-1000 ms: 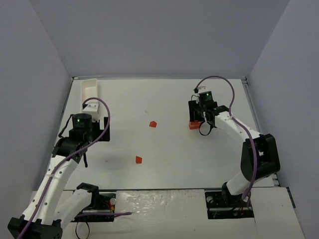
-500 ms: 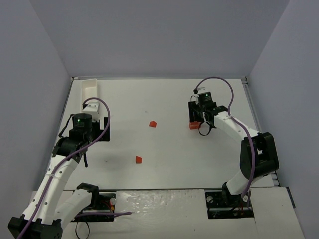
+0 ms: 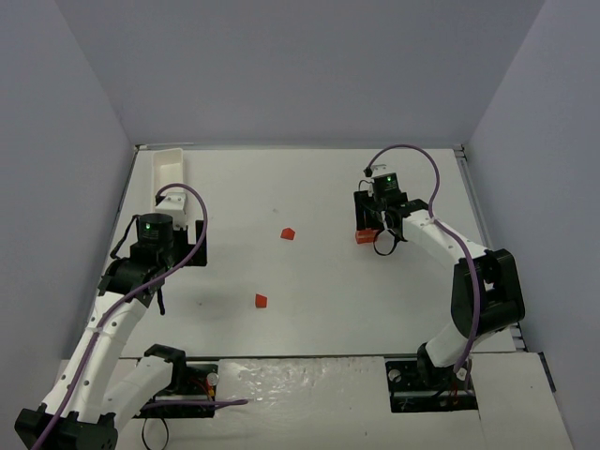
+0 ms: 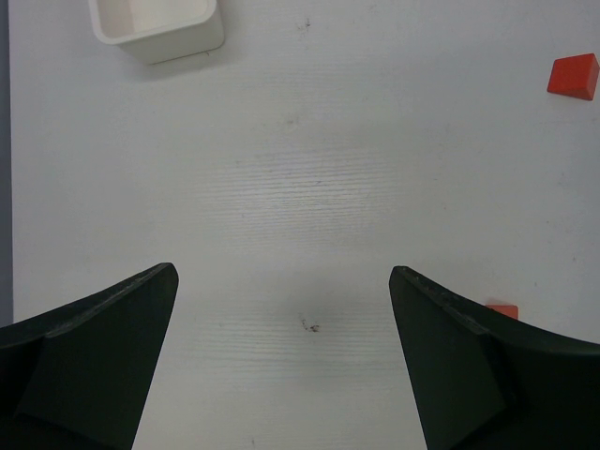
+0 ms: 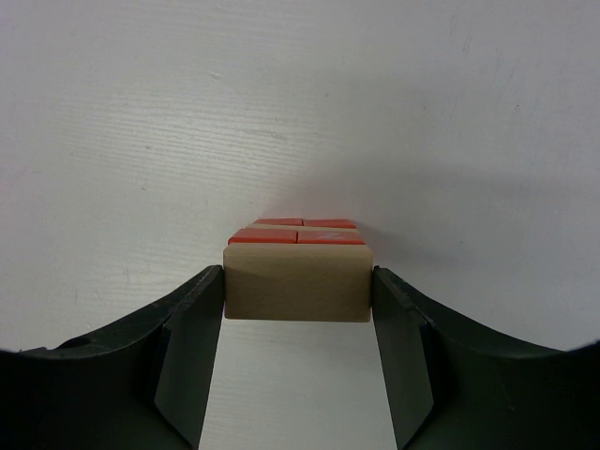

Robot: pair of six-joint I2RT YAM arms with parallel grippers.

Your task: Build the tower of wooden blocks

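Four red block tops showing above a pale tan front piece: the wood block tower (image 5: 298, 281), small and low, toward the far right of the surface (image 3: 328, 272). Pinched squarely by the right jaws, which are closed to the tower's width, with one dark finger (image 5: 192, 347) pressed flat against each side. Not clear whether seated on the surface or raised slightly (underside hidden from the wrist view). Out toward the middle, a loose red block (image 3: 288, 233); nearer the arms, a second red block (image 3: 262, 301), well apart from the first. In the far left corner, a long white tray (image 3: 169, 167). Left jaws near the tray's near end, spread wide and gripping nothing, with only bare surface between them.
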